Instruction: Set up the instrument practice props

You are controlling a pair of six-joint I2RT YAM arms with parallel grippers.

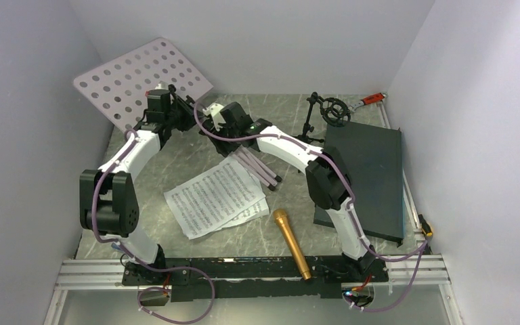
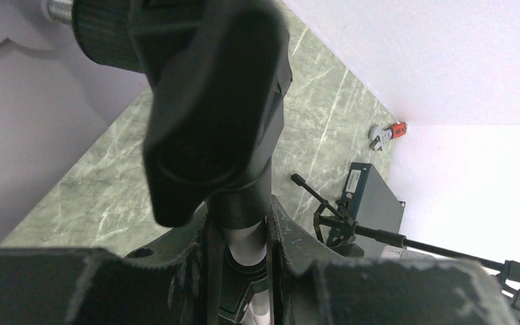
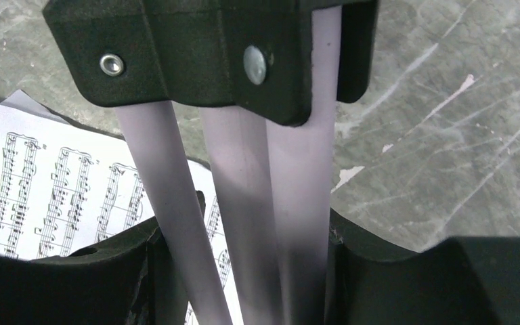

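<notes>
The lilac music stand lies tilted across the back of the table, its perforated desk (image 1: 142, 78) raised at the far left and its folded legs (image 1: 263, 168) pointing toward the middle. My left gripper (image 1: 167, 112) is shut on the stand's pole just below the desk; in the left wrist view the gripper (image 2: 238, 244) clamps the pale tube under a black knob (image 2: 210, 101). My right gripper (image 1: 227, 123) is shut on the legs; its wrist view shows the gripper (image 3: 244, 250) around three lilac legs (image 3: 298, 169) below the black hub (image 3: 196, 47). Two music sheets (image 1: 217, 198) lie at centre. The gold microphone (image 1: 292, 244) lies near the front. The black mic stand (image 1: 328, 112) is at the back right.
A dark grey slab (image 1: 369, 176) lies along the right side, behind the right arm. A red-handled wrench (image 1: 372, 99) lies in the far right corner. White walls close in the table on three sides. The slab (image 2: 372, 203) and mic stand (image 2: 338, 220) also show in the left wrist view.
</notes>
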